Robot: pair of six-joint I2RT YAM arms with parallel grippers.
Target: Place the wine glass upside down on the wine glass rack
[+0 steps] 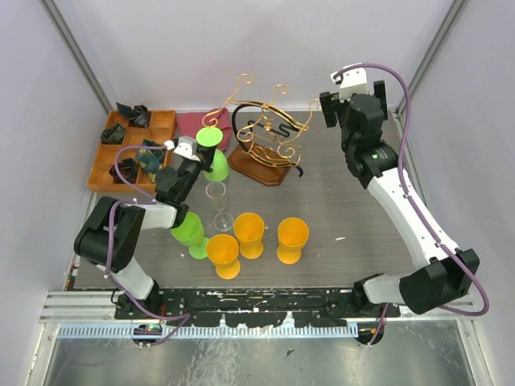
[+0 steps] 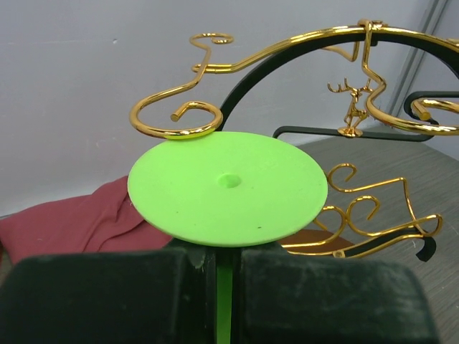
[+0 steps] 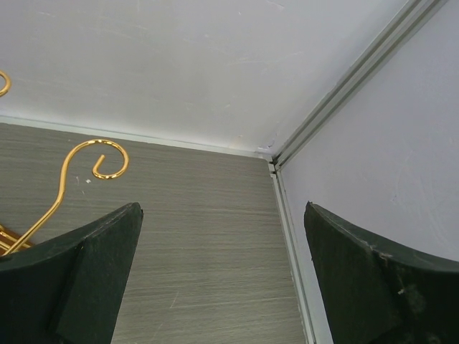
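A green wine glass (image 1: 212, 149) hangs upside down, its flat round foot (image 2: 228, 186) on top. My left gripper (image 2: 226, 259) is shut on its stem just under the foot, also seen from above (image 1: 193, 158). The wine glass rack (image 1: 269, 135) of gold wire on a wooden base stands right of the glass. In the left wrist view one curled gold arm (image 2: 176, 122) of the rack sits just beyond the foot's far left edge; I cannot tell whether they touch. My right gripper (image 3: 222, 236) is open and empty near the far right corner, right of the rack (image 1: 331, 108).
A second green glass (image 1: 189, 232), a clear glass (image 1: 218, 205) and three orange glasses (image 1: 249, 234) stand in front of the arms. A compartmented wooden tray (image 1: 133, 146) lies far left. A red cloth (image 2: 72, 218) lies left of the rack. White walls close in the table.
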